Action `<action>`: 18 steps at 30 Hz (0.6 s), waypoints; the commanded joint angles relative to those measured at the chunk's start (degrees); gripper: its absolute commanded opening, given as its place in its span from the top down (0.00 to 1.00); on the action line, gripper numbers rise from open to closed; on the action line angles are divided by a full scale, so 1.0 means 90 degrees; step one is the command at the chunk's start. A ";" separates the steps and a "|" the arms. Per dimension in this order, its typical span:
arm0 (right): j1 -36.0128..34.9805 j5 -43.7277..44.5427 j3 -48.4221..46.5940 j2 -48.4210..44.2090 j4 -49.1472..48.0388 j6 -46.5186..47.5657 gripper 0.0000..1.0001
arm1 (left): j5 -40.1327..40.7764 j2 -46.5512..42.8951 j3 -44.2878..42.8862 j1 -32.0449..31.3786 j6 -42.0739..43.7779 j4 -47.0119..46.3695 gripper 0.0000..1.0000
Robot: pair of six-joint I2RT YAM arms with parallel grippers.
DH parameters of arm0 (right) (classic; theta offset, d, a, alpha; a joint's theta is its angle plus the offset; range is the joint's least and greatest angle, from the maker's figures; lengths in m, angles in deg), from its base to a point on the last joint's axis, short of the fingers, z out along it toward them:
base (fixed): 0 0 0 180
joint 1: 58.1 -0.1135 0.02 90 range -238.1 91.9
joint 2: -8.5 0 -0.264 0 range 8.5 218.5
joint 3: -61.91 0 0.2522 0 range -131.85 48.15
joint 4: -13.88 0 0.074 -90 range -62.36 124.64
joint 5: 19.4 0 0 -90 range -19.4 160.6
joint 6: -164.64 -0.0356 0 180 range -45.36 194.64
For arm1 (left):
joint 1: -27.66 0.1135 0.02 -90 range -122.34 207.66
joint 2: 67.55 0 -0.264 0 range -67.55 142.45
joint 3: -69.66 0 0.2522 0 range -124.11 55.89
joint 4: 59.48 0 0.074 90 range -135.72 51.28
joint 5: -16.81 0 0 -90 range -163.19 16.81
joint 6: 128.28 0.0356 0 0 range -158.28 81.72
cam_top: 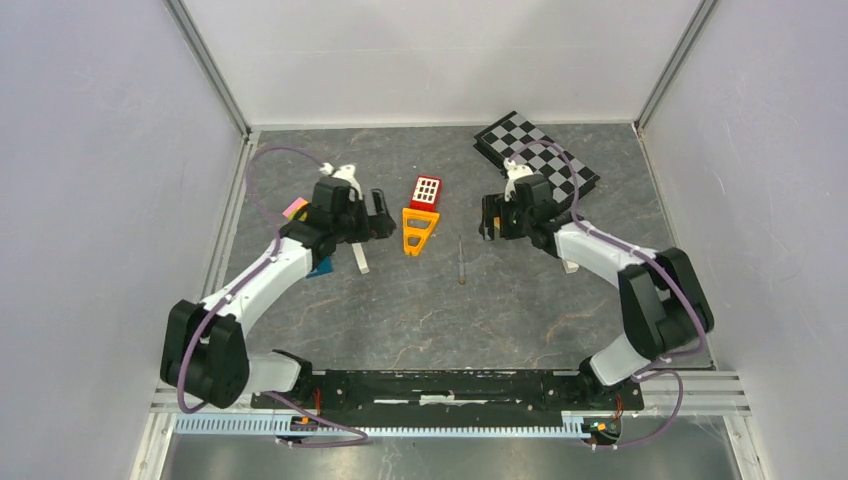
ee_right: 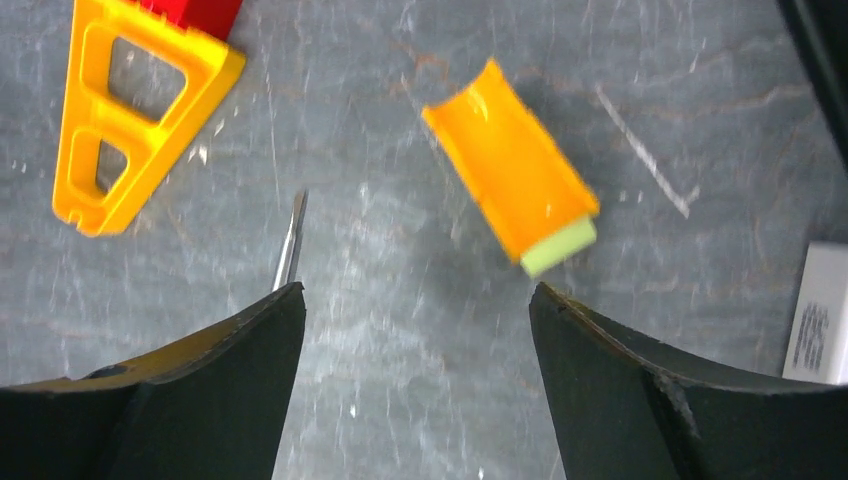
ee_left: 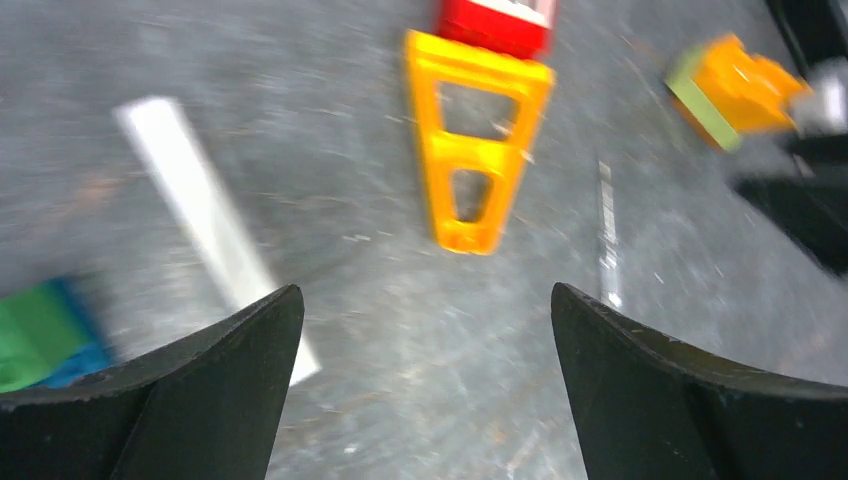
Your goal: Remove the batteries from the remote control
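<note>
squinting through the blur, i find the white remote (ee_left: 205, 220) on the table (cam_top: 520, 300) just beside my left gripper (ee_left: 425, 300), its near end cut off behind a finger; its batteries i cannot make out. both arms reach forward and low, left gripper and right gripper (ee_right: 415, 295) spread wide, gripping nothing.

Dark grey marbled table (cam_top: 400, 320): yellow triangular frame (cam_top: 418, 231), red block (cam_top: 426, 192), thin grey rod (cam_top: 461, 262), checkered board (cam_top: 545, 150), orange block (ee_right: 510, 170), white bar (cam_top: 360, 258)
</note>
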 commanded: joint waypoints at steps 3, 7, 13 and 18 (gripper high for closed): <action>-0.0120 -0.0342 0.1283 -0.1650 -0.0128 -0.0303 0.12 | 0.1542 0.0167 -0.0113 0.0725 0.0082 0.0795 0.00; -0.0287 -0.0373 0.1973 -0.2562 -0.0128 -0.0583 0.11 | 0.1775 0.0977 -0.0484 0.0757 0.0093 0.0999 0.00; -0.0656 -0.0449 0.2480 -0.3239 -0.0128 -0.1002 0.12 | 0.1639 0.2168 -0.1144 0.0776 0.0259 0.1326 0.14; -0.0861 -0.0473 0.2612 -0.3339 -0.0128 -0.1208 0.13 | 0.1402 0.2696 -0.1341 0.0764 0.0231 0.1374 0.37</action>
